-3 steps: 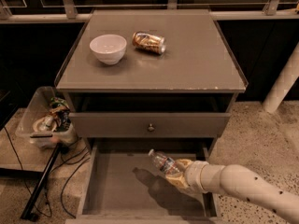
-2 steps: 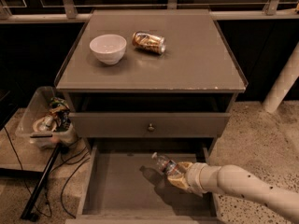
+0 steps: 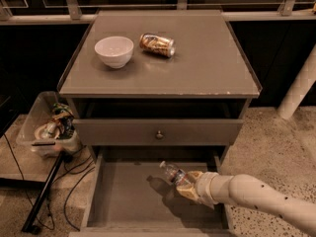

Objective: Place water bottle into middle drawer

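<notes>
The middle drawer (image 3: 123,201) is pulled open at the bottom of the cabinet, a wide shallow grey-brown tray. My gripper (image 3: 186,186) reaches in from the lower right over the drawer's right half and is shut on the water bottle (image 3: 174,174). The bottle is clear with a white cap and is tilted, cap end pointing up and to the left, held just above the drawer floor near the right wall. Its shadow falls on the floor beneath it. Its lower part is hidden by the fingers.
A white bowl (image 3: 114,51) and a gold-brown can (image 3: 157,44) lying on its side sit on the cabinet top (image 3: 197,68). The shut drawer front with a round knob (image 3: 159,134) is just above the open drawer. A plastic bin of clutter (image 3: 47,125) and cables lie at the left.
My gripper with the bottle has moved slightly right and lower into the drawer. Nothing else has moved.
</notes>
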`<state>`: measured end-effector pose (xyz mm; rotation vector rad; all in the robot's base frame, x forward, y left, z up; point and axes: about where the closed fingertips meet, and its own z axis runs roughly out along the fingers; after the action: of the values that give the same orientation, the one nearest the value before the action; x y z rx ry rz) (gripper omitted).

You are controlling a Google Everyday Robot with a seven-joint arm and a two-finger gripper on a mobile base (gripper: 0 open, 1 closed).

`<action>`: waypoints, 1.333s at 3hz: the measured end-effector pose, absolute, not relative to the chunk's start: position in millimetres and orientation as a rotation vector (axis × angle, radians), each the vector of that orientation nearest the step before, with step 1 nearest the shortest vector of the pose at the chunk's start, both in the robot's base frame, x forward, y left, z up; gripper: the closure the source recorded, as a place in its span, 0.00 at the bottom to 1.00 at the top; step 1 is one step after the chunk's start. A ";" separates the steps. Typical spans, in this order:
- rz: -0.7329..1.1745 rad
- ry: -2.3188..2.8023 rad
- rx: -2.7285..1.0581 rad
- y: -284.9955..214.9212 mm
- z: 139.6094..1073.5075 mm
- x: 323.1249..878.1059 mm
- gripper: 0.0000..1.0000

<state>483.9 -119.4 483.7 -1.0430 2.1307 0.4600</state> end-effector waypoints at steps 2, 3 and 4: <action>0.576 2.049 -1.117 -75.3 450.0 513.8 1.00; 0.616 2.025 -1.155 -60.0 429.0 528.9 1.00; 0.630 2.022 -1.184 -55.0 410.1 535.9 1.00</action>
<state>535.9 -55.0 410.1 -1.1842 2.0224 0.6299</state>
